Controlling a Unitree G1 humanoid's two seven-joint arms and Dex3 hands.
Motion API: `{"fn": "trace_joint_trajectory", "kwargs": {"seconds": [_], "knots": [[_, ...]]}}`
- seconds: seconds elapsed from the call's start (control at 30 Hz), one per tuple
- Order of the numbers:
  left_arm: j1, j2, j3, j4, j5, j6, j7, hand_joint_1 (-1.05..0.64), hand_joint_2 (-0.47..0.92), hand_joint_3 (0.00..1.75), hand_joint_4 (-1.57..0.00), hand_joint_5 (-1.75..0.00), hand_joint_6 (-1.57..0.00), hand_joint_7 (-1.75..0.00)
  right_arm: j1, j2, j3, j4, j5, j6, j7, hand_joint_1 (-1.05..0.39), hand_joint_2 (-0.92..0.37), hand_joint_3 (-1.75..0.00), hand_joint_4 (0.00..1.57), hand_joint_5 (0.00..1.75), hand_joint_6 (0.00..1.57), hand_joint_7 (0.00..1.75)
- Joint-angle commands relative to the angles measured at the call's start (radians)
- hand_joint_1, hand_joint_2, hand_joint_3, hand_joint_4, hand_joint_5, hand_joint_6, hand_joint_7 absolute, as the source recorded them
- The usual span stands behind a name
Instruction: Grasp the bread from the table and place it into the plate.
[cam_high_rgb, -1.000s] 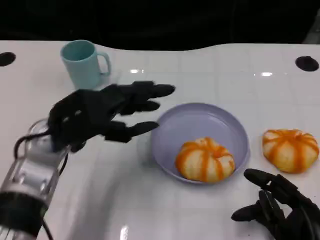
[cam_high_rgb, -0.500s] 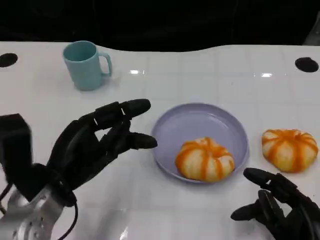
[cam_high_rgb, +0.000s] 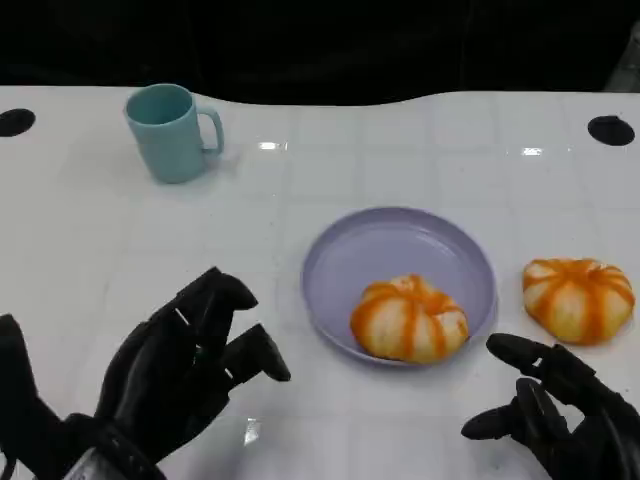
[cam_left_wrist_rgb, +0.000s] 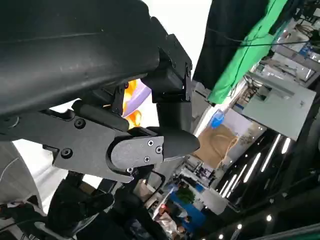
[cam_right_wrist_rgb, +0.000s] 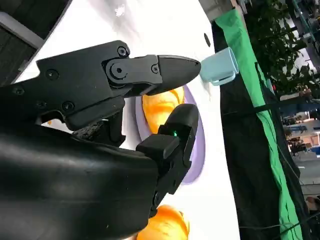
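Head view: one bread (cam_high_rgb: 409, 318) in plate (cam_high_rgb: 345, 250), second bread (cam_high_rgb: 579, 298) on table just beside; right hand (cam_high_rgb: 560, 412) spread, empty, near it; next: reach, grasp.

1. A glossy white table (cam_high_rgb: 420, 150) fills the head view; faint grid lines cross it and small bright glints of overhead light sit on it.
2. Two round black holes (cam_high_rgb: 611, 129) lie near its far corners.
3. Beyond the table's far edge hangs a black backdrop (cam_high_rgb: 320, 45).
4. In the left wrist view a green cloth (cam_left_wrist_rgb: 250, 45) hangs beside black fabric.
5. Long ceiling light strips (cam_left_wrist_rgb: 272, 155) glow over a cluttered room.
6. The right wrist view shows a leafy plant indoors.
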Motion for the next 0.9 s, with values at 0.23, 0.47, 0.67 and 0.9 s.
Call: {"fn": "trace_joint_trajectory", "kwargs": {"seconds": [0.23, 0.47, 0.67, 0.9], "knots": [[0.045, -0.02, 0.004, 0.039, 0.029, -0.036, 0.038, -0.54, 0.92, 0.5, -0.72, -1.75, -0.49, -1.74, 0.006, -0.026, -0.01, -0.021, 0.004, 0.015, -0.007, -0.76, -0.92, -0.33, 0.77, 1.09, 0.83, 0.63], [0.05, -0.031, 0.002, 0.054, 0.041, -0.047, 0.05, -0.53, 0.92, 0.51, -0.71, -1.75, -0.48, -1.75, 0.003, -0.03, -0.016, -0.017, 0.006, 0.012, -0.005, -0.75, -0.92, -0.33, 0.77, 1.1, 0.84, 0.62], [0.049, -0.038, 0.001, 0.05, 0.051, -0.034, 0.069, -0.53, 0.92, 0.5, -0.7, -1.75, -0.45, -1.75, -0.004, -0.04, -0.021, 0.0, 0.007, -0.004, 0.011, -0.75, -0.92, -0.34, 0.75, 1.1, 0.83, 0.62], [0.04, -0.038, -0.001, 0.08, 0.056, -0.066, 0.05, -0.53, 0.92, 0.49, -0.69, -1.75, -0.46, -1.75, -0.012, -0.043, -0.025, 0.023, 0.002, -0.027, 0.012, -0.75, -0.92, -0.33, 0.75, 1.1, 0.84, 0.62]]}}
